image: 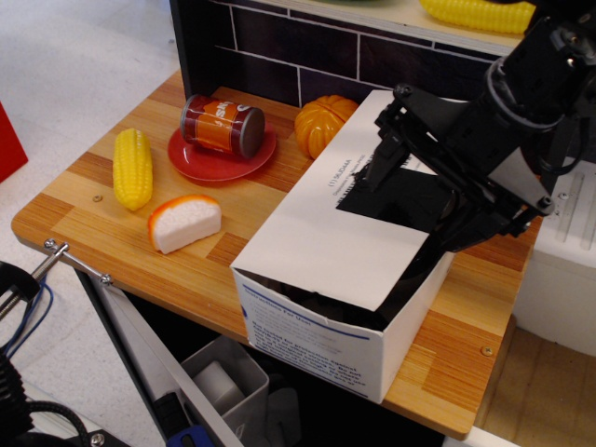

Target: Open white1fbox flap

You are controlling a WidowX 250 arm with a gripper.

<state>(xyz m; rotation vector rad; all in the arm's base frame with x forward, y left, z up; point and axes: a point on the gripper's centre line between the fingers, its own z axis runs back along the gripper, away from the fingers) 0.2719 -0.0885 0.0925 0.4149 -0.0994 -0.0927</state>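
Observation:
The white1fbox point(317, 331) lies lengthwise on the wooden table, its blue-lined printed short end facing front. Its flap point(326, 233), a broad white panel with a black patch point(410, 200) and small print, rests slanted over the box top. A dark gap shows along the flap's front right edge. My black gripper point(419, 202) hangs over the flap's far part, above the black patch. It is open, with one finger point(381, 170) on the left and the other near the box's right edge. It holds nothing.
Left of the box are a toy pumpkin point(320, 121), a can point(222, 123) lying on a red plate point(209, 166), a toy corn point(132, 168) and a white-orange wedge point(184, 222). A dark tiled wall point(279, 47) stands behind. A white unit point(563, 270) stands at the right.

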